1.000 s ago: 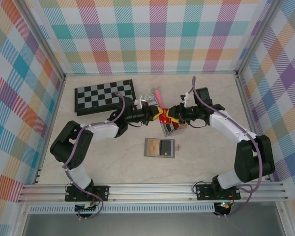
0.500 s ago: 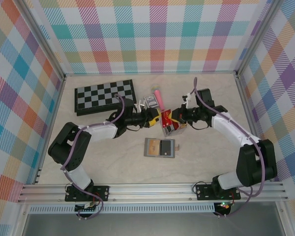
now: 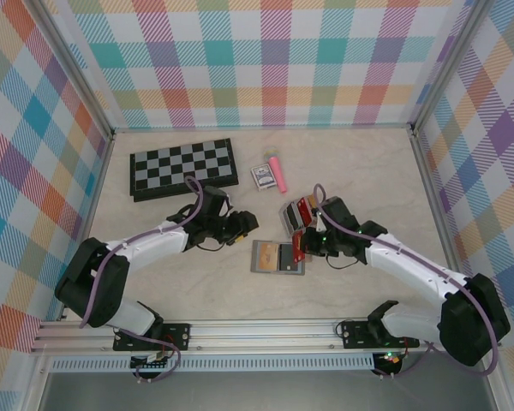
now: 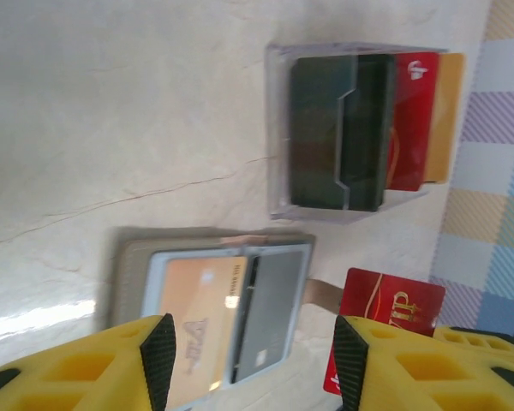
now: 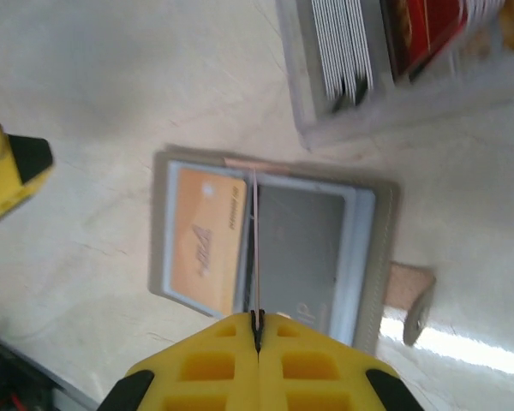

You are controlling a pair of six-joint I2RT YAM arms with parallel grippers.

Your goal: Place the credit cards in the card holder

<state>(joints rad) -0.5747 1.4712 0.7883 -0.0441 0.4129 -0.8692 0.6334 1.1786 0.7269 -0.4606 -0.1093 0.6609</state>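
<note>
Desk (image 3: 368,171) centre: right hand (image 5: 257,318), now pinching the red card (image 4: 381,318), has reached the card holder (image 3: 264,257) (left hand (image 3: 247,223) released, agape); slotting next.

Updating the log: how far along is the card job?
Done: one tan and one black card lie in the open holder. In hand: the right gripper pinches a red card over it; the left gripper is open, empty. Left: seat that card, then the cards in the rack.
</note>
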